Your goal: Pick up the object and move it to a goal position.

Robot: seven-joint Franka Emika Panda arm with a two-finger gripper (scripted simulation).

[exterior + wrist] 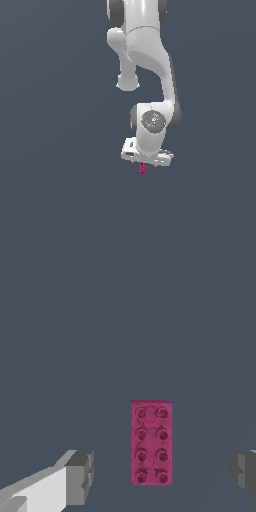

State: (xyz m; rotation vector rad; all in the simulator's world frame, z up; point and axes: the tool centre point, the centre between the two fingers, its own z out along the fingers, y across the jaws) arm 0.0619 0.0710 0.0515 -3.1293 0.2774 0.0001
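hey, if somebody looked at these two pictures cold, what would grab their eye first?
Probably the magenta studded brick, the only colour against flat grey; in the wrist view it lies between the two claw fingers, which stand wide apart and touch nothing. In the exterior view the white arm reaches down from the top, its claw just above the tiny brick.

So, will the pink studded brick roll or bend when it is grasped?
The pink rectangular studded brick probably stays rigid: it looks like hard moulded plastic. Its flat sides make rolling unlikely. Being narrow between the open end effector fingers, it may twist if squeezed off-centre.
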